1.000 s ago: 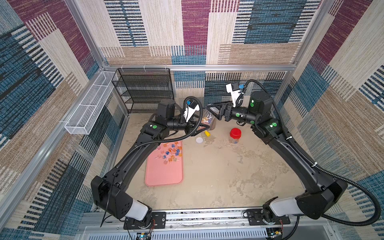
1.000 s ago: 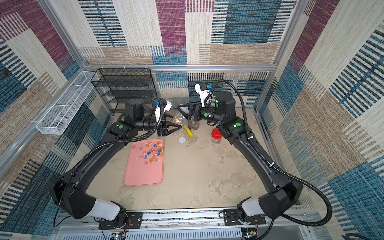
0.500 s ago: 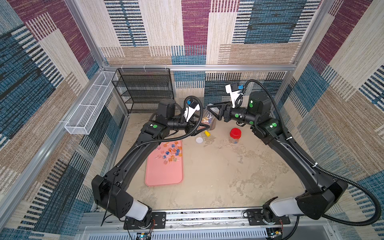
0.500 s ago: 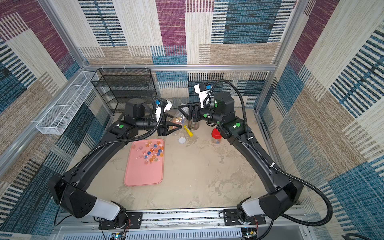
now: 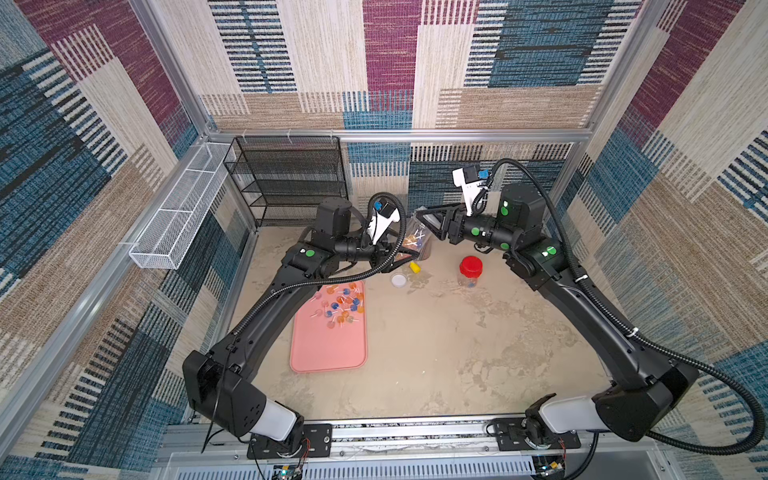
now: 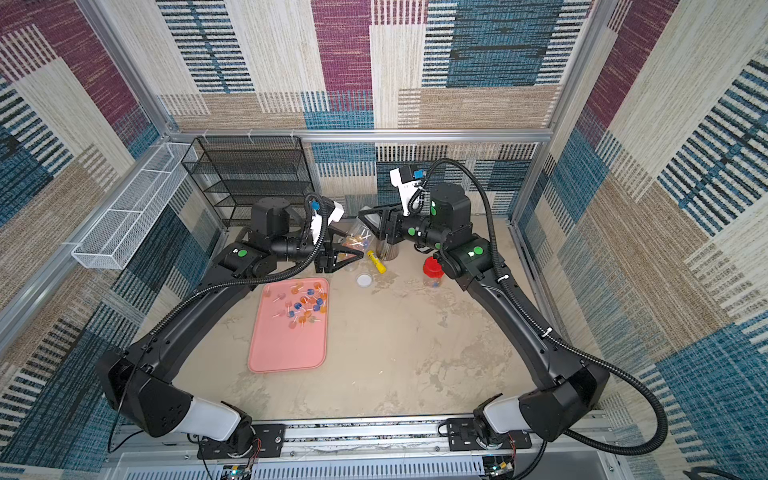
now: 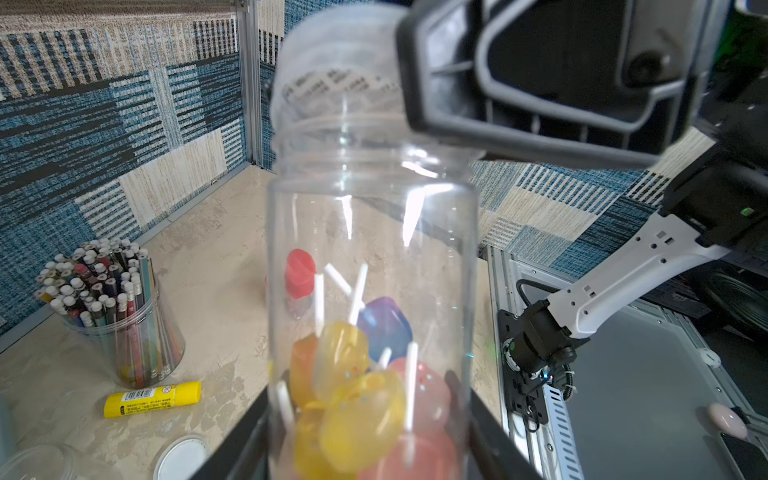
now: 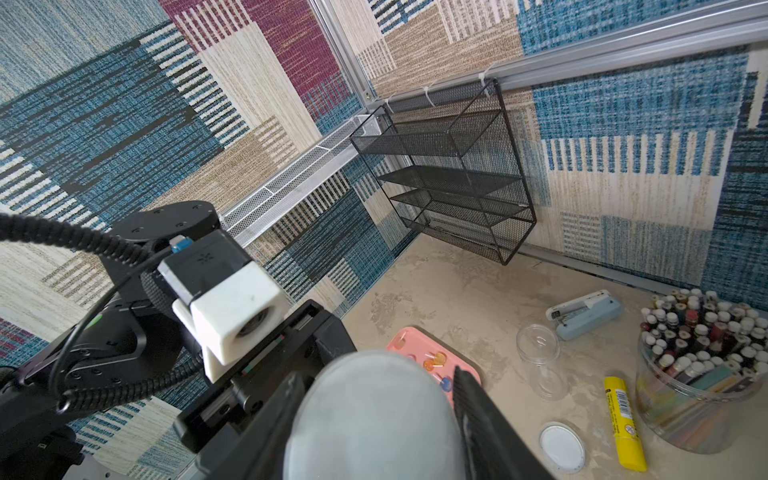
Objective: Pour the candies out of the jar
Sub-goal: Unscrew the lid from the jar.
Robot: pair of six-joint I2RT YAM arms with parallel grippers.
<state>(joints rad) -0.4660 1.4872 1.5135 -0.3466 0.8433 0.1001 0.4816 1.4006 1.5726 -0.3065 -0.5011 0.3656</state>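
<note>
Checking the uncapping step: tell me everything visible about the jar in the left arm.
The jar is clear plastic, cylindrical, with a ridged neck and a frosted white lid on top. It is held above the far end of the table. A few candies, yellow-orange, blue and pink on white sticks, lie at its base. The left pincer clamps its lower body; the right pincer grips the lid's sides.

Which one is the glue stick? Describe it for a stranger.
From the black mesh shelf on the back wall, find the clear tub of coloured pencils. The glue stick lies flat on the table beside it, the only solid yellow tube.
</note>
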